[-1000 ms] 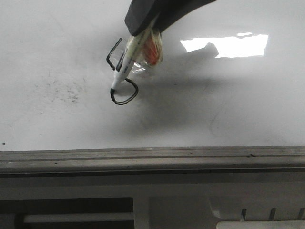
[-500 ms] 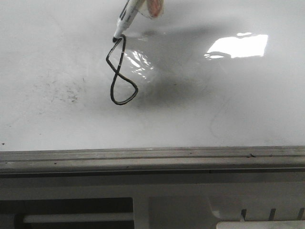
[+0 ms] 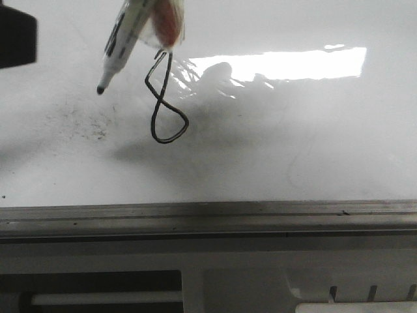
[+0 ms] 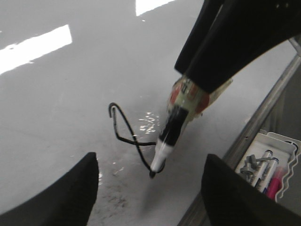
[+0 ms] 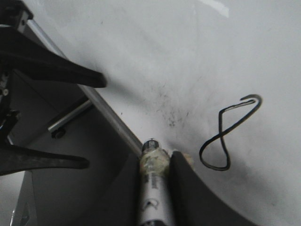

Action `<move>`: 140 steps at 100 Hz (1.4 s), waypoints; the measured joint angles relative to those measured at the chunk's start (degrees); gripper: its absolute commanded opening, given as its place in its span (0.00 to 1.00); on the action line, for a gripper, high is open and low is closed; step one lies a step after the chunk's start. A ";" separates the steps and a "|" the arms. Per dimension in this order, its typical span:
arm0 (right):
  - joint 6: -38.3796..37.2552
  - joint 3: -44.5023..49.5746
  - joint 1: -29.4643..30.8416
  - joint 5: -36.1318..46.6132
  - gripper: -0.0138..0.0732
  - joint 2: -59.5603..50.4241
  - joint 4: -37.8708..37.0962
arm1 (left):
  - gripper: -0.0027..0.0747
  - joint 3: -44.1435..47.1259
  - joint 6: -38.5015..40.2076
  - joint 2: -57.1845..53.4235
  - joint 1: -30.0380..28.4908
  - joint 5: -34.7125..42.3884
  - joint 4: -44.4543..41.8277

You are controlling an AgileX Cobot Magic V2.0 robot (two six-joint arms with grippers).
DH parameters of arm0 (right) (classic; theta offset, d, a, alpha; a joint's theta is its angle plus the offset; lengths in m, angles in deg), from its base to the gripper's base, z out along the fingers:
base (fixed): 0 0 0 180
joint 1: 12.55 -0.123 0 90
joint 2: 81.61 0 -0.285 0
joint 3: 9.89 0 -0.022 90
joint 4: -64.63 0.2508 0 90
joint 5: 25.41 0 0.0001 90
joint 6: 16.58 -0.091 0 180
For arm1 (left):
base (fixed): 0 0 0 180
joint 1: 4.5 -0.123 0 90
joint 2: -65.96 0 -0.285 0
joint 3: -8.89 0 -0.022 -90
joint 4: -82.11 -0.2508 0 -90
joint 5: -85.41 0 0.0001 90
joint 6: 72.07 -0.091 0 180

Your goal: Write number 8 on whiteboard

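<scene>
The number 8 (image 3: 163, 98) is a thin black figure on the whiteboard (image 3: 293, 143); it also shows in the left wrist view (image 4: 127, 134) and the right wrist view (image 5: 230, 136). My right gripper (image 5: 155, 157) is shut on a white, tape-wrapped marker (image 3: 124, 39). The marker's black tip (image 3: 101, 89) hangs above the board, left of the 8. My left gripper (image 4: 150, 162) is open and empty, and its dark edge (image 3: 14, 40) shows at the far left of the front view.
The board's grey metal frame (image 3: 208, 212) runs along the near edge. Faint grey smudges (image 3: 85, 120) lie left of the 8. Bright glare (image 3: 293, 64) lies to its right. A white tray with markers (image 4: 270, 169) sits beyond the frame.
The marker ran from the lower loop up to the top of the 8, then lifted off and moved left. The whole 8 now shows. The left gripper's edge has come into view.
</scene>
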 measured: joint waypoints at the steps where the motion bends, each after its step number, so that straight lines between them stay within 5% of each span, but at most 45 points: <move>1: 0.00 0.00 -0.13 -0.17 0.09 0.19 0.00 | 0.60 0.00 0.00 0.35 0.15 0.32 -0.13; 34: -0.59 0.34 -3.30 -0.99 0.09 1.55 1.82 | 0.58 -0.09 0.00 11.36 0.49 8.23 -4.17; 39: -0.83 0.34 -3.30 -1.14 0.09 1.55 2.17 | 0.49 -0.09 0.00 11.89 0.49 8.49 -4.43; 54: -1.04 0.34 -3.30 -1.11 0.09 1.55 2.73 | 0.01 -0.09 0.00 12.26 0.55 8.91 -5.40; 63: -1.07 0.34 -3.18 -0.67 0.14 1.59 2.73 | 0.01 -0.09 -0.58 12.27 0.83 9.01 -6.63; 78: -1.16 0.34 -3.18 -0.78 0.53 1.59 2.79 | 0.01 -0.09 -0.75 12.27 0.83 9.01 -6.50; 85: -1.16 0.34 -3.18 -1.03 0.62 1.59 2.79 | 0.01 -0.09 -0.46 12.37 0.83 8.90 -3.44; 124: -1.16 0.34 -3.18 -2.41 0.59 1.59 2.88 | 0.01 -4.84 -0.02 12.95 -1.86 -7.95 32.57; 140: -1.16 0.34 -3.18 -2.41 0.59 1.59 2.93 | 0.01 -5.07 -0.02 15.42 -4.75 -10.01 40.20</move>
